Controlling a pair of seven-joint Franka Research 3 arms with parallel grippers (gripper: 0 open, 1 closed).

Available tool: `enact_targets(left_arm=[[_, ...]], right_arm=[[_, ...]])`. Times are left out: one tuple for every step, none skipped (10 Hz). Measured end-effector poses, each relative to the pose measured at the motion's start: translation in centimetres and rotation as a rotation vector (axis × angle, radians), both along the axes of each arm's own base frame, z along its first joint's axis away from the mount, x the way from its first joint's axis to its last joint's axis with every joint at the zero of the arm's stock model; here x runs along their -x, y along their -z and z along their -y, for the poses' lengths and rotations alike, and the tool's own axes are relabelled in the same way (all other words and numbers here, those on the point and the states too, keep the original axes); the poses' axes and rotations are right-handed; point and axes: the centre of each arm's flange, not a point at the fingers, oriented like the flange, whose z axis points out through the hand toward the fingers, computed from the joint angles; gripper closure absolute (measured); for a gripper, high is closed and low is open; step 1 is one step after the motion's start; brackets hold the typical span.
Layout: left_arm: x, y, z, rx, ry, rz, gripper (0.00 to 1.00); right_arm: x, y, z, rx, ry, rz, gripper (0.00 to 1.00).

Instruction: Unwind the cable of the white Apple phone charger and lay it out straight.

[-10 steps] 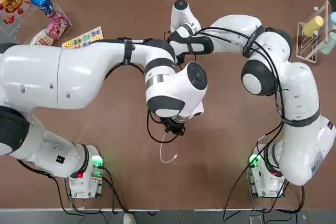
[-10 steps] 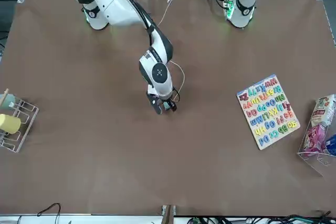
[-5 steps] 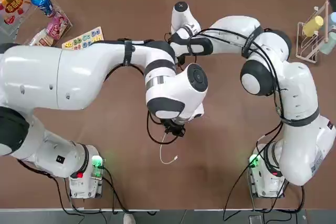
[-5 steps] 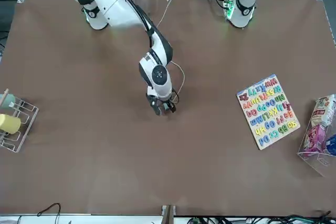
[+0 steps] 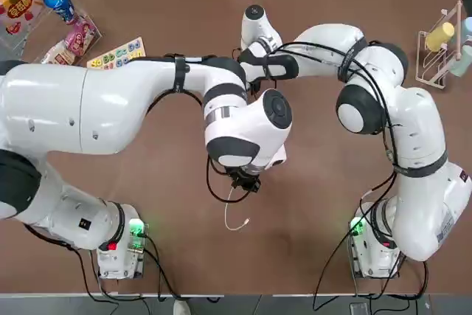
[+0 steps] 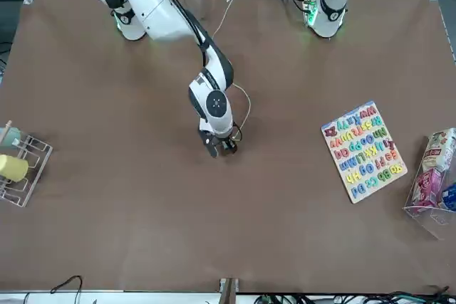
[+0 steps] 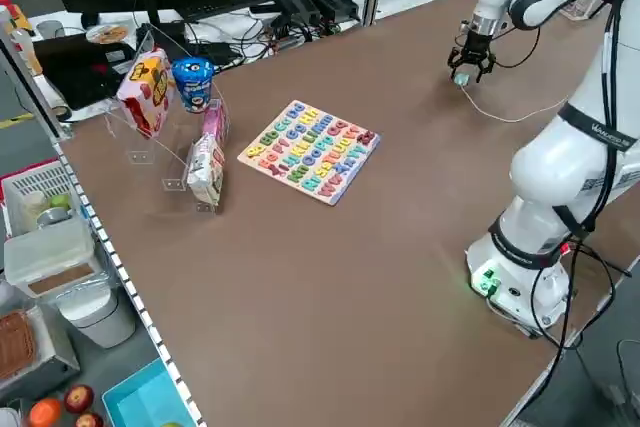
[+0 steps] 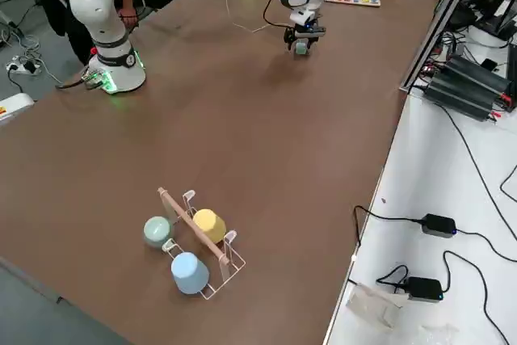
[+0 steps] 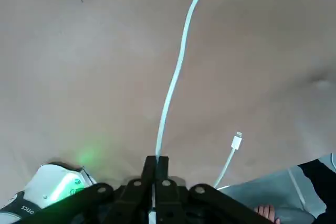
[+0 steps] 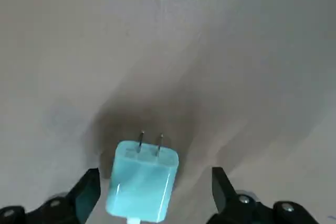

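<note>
My left gripper (image 9: 156,174), near centre, is pinched tight on the cable (image 9: 176,72), limp and light. My right gripper (image 10: 152,192), farther out, straddles the white Apple phone charger (image 10: 142,179), jaws wide, not touching it. Rigid cube: grasp its flat sides.

In the top view, the left arm (image 5: 147,112) covers the right gripper and the white Apple phone charger. The cable (image 5: 230,212) shows there only below the left gripper (image 5: 243,181). The right wrist view crops the charger's (image 10: 142,182) cord end.
</note>
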Motion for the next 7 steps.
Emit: enact_targets(left_arm=[[0.0, 0.0, 0.0, 0.0, 0.0, 0.0, 0.97], [-0.01, 0.0, 0.0, 0.0, 0.0, 0.0, 0.97], [-0.04, 0.0, -0.01, 0.0, -0.001, 0.0, 0.97], [-0.07, 0.0, -0.01, 0.0, -0.001, 0.0, 0.97], [-0.12, 0.0, -0.02, 0.0, -0.002, 0.0, 0.97], [-0.23, 0.0, -0.04, 0.0, -0.004, 0.0, 0.97], [-0.37, 0.0, -0.06, 0.0, -0.007, 0.0, 0.97]], right_arm=[[0.07, 0.16, -0.04, 0.002, -0.002, 0.0, 0.1], [0.08, 0.11, -0.1, 0.003, -0.006, 0.003, 0.14], [0.06, 0.08, -0.11, 0.009, -0.015, 0.01, 0.17], [-0.09, -0.13, -0.21, 0.003, -0.018, 0.023, 0.35], [-0.23, -0.36, -0.31, 0.0, -0.019, 0.03, 0.51], [-0.23, -0.36, -0.31, 0.0, -0.019, 0.03, 0.52], [-0.23, -0.36, -0.32, 0.001, -0.02, 0.031, 0.52]])
